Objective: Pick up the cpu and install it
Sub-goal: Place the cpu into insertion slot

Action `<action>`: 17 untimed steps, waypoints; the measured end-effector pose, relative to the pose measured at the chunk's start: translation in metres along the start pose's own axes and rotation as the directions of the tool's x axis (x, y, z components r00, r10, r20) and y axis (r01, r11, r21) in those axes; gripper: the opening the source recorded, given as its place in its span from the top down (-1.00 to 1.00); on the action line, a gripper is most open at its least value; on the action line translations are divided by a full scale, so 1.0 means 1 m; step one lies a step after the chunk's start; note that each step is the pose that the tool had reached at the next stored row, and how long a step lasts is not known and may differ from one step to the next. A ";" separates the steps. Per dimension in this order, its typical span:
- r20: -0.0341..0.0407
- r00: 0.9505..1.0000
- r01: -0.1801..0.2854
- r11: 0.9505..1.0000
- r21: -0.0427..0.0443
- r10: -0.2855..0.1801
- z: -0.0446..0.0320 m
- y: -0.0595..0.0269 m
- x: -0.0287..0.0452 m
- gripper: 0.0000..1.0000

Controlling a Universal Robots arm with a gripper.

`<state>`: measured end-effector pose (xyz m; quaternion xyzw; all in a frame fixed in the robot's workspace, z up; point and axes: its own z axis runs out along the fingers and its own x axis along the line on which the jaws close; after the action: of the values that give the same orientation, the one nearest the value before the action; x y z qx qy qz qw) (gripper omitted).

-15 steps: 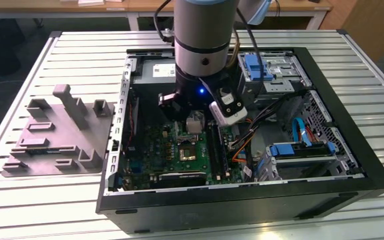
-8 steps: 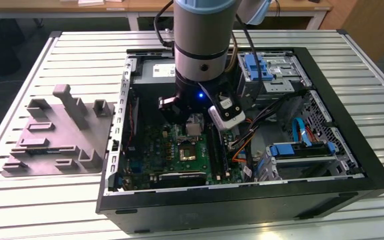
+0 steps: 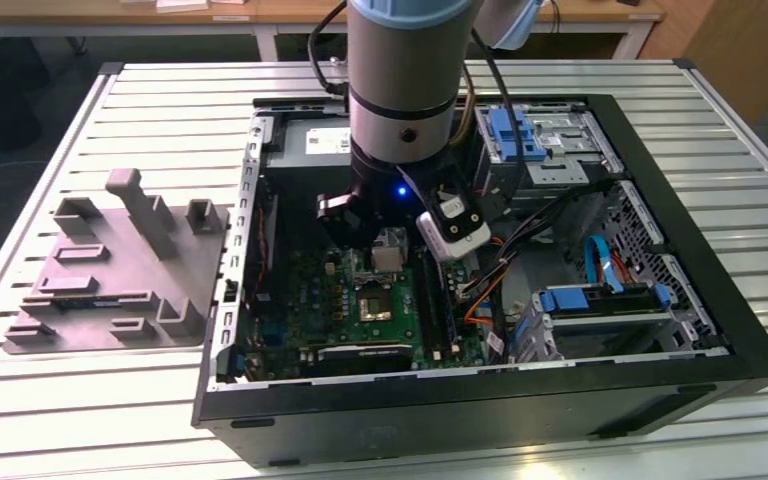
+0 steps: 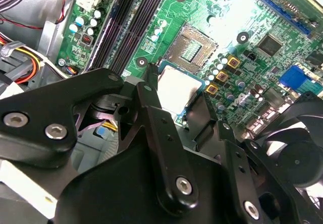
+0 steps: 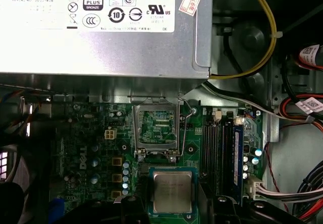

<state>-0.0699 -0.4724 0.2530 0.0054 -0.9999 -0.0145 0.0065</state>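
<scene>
Pale metal slats form the bench [image 3: 64,420], and a black computer case [image 3: 491,410] lies open across its middle, reaching toward the edge at the exterior view's right. Inside the case, the gripper [image 3: 387,245] is clenched on the cpu [image 3: 388,252]. In the second wrist view its black fingers [image 4: 156,113] press against two opposite edges of the chip [image 4: 176,85]. The cpu is held flat, with its silvery metal top facing up toward the cameras. It is close to square, so no long axis stands out. In the first wrist view its edges [image 5: 172,191] run parallel to the sides of the socket [image 5: 156,128]. The chip hangs above the green motherboard [image 5: 91,133], just beside one short end of the socket and apart from it. The metal-framed socket [image 4: 194,47] has its contact field uncovered. Dark memory slots [image 5: 222,148] run along one long side of the socket. Past its far end sits the grey power supply [image 5: 101,47] with a white label, and a yellow cable [image 5: 262,37] curves beside it. The grey arm [image 3: 404,80] comes down into the case from above. A grey moulded fixture [image 3: 111,270] lies on the bench near the edge at the exterior view's left, just beside the case.
</scene>
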 end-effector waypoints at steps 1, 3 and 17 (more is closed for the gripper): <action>0.000 1.000 0.000 1.000 0.000 0.000 0.0000 0.0000 0.0000 0.05; 0.000 1.000 0.000 1.000 0.000 0.000 0.0000 0.0000 0.0000 0.05; -0.004 1.000 0.014 1.000 0.001 -0.014 0.0139 -0.0039 0.0011 0.05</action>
<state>-0.0712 -0.4759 0.2390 0.0123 -0.9998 -0.0140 0.0085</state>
